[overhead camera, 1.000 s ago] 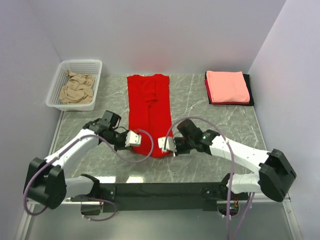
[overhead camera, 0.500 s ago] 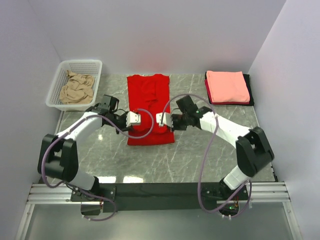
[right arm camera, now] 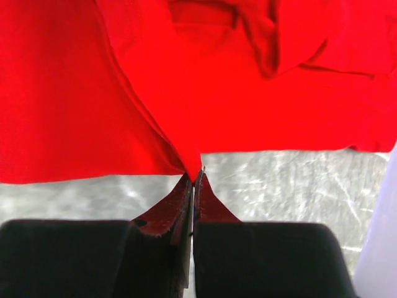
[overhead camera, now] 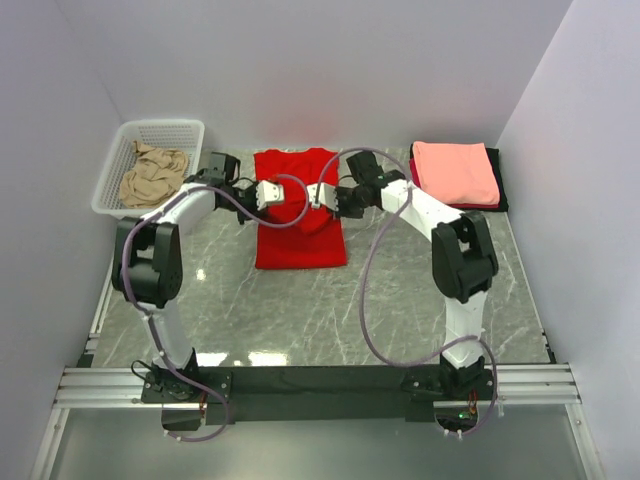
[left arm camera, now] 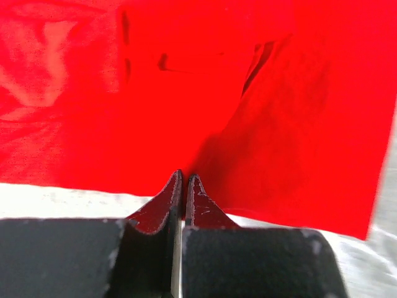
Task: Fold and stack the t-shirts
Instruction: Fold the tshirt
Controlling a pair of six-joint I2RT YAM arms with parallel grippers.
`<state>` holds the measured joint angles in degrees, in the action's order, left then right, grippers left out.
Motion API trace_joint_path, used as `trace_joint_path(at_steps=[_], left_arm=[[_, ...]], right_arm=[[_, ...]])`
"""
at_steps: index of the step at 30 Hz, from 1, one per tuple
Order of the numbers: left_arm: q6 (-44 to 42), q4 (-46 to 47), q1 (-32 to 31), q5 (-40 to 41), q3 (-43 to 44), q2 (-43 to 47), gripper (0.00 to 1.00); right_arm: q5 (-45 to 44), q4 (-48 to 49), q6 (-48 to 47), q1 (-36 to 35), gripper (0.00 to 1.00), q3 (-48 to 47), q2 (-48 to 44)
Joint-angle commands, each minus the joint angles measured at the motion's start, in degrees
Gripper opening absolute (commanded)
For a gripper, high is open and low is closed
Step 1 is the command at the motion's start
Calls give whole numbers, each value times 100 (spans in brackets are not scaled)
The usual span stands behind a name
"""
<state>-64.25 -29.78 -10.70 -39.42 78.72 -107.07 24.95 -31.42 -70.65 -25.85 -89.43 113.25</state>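
Observation:
The bright red t-shirt lies at the middle back of the table, its near half lifted and doubled over toward the far end. My left gripper is shut on its left hem corner; the cloth fills the left wrist view. My right gripper is shut on the right hem corner, which shows pinched between the jaws in the right wrist view. A folded salmon-pink shirt lies on black and dark red ones at the back right. A tan shirt lies crumpled in the basket.
A white mesh basket stands at the back left. Grey marble tabletop stretches between the red shirt and the arm bases. Walls close in at the back and on both sides.
Both grippers have carried the red shirt's near hem from the front of the table toward the far end, folding the shirt over itself. Both arms are now stretched far out.

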Motion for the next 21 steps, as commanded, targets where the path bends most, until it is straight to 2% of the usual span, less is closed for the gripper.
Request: trace_joint_path(at_steps=[1, 5, 7, 8, 9, 11, 13, 14, 17, 20, 21], left_arm=[[-167, -98, 111, -57, 556, -340, 1], [-62, -107, 208, 22, 1004, -797, 1], [17, -98, 261, 118, 1128, -929, 2], [113, -107, 270, 162, 1259, -1035, 15], [193, -116, 279, 197, 1321, -1079, 24], [552, 68, 375, 163, 1392, -1088, 38], [859, 348, 463, 197, 1366, -1036, 52], [940, 454, 481, 224, 1339, -966, 55], [1316, 753, 577, 207, 1269, -764, 56], [1432, 422, 683, -117, 1252, -518, 52], [1415, 290, 709, -214, 1182, -421, 51]], right_arm=[[124, -259, -230, 106, 0, -671, 424], [-94, -303, -125, 150, 0, -1181, 856], [-253, -225, -20, 159, 19, -1279, 1023], [-332, -172, 138, 168, 31, -1322, 1041], [-368, 11, 244, 185, 50, -1340, 1050], [-464, 144, 481, 220, 69, -1358, 1006], [-473, 102, 596, 273, 71, -1472, 971], [-482, 31, 649, 273, 71, -1542, 962], [-430, -223, 825, 282, 67, -1534, 804], [-158, -662, 1105, 264, 59, -1516, 549], [-44, -1064, 1124, 256, 53, -1577, 479]])
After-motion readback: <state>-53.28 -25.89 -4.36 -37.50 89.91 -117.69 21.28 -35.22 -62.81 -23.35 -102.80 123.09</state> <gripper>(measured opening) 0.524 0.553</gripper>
